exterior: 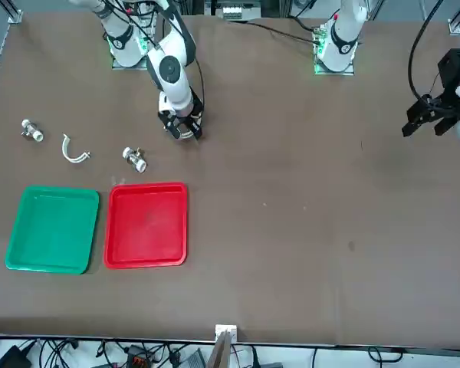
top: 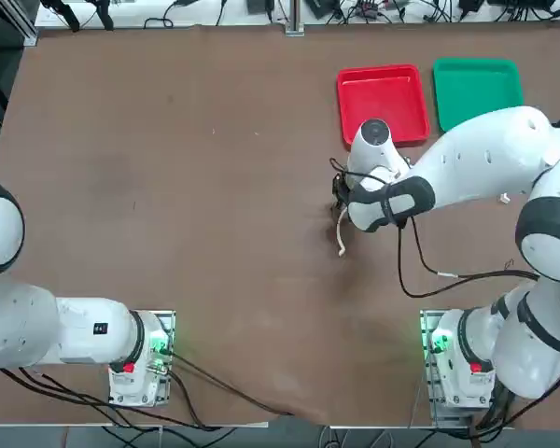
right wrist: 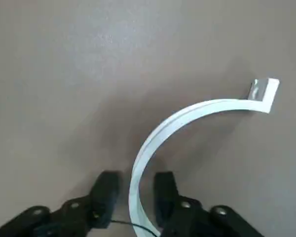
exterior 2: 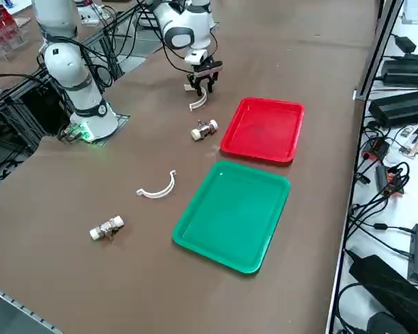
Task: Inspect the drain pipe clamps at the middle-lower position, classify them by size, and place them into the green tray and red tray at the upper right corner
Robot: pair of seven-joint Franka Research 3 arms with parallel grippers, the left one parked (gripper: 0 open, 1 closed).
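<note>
Brown matte tabletop (top: 205,187), metal framing along its edges; black cables and adapters (exterior 2: 390,278) on a white surface beyond the trays.

Larger thin white C-shaped plastic clamp (right wrist: 160,136): below the right gripper (right wrist: 140,197), on the base side of the red tray. In the top view its visible end points down toward the bases, long axis roughly up-down. Smooth white arc, even band, squared tab on the end seen in the wrist view.

Smaller white C-shaped plastic clamp (exterior 2: 159,192): flat on the table near the green tray, between two stubby silver-grey metal fittings with white ends (exterior 2: 107,228) (exterior 2: 204,130). Slim curve, small end tabs.

Right gripper: partly open, one finger each side of the larger arc, visible gap on both sides, no grip on it.

Shallow square red plastic tray (top: 383,101) and shallow square green plastic tray (top: 476,89), raised rims, side by side, both bare inside.
</note>
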